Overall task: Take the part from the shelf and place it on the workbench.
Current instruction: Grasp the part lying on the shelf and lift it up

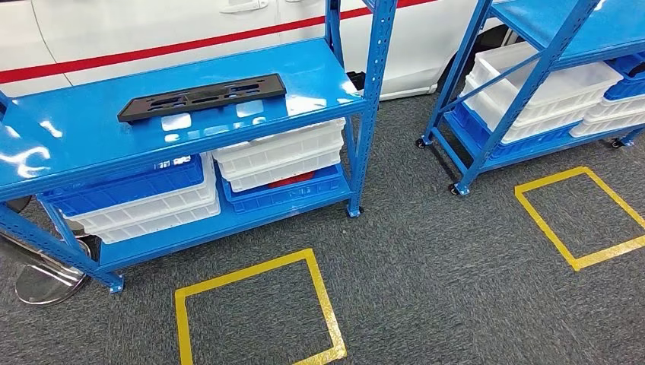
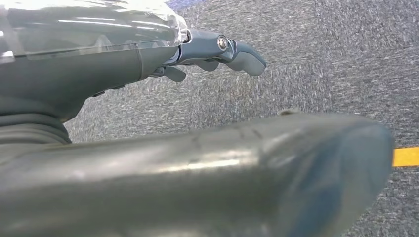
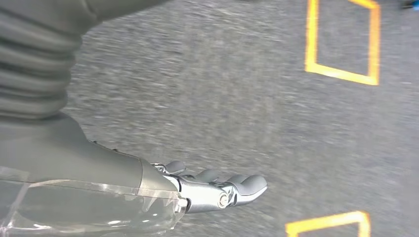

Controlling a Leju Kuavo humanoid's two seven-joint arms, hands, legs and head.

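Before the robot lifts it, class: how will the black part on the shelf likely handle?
The black part lies flat and thin with cut-outs, so probably light and fairly stiff. Long and narrow, it may tilt if gripped at one end. It cannot roll, but might slide on the glossy blue shelf.

the left hand (image 2: 217, 52) hangs over the grey carpet (image 2: 306, 54) with nothing in it. its thick grey thumb (image 2: 237, 168) stretches across most of the picture (very close and a bit blurry). a bit of yellow tape (image 2: 406, 157) lies on the carpet past the thumb's tip.
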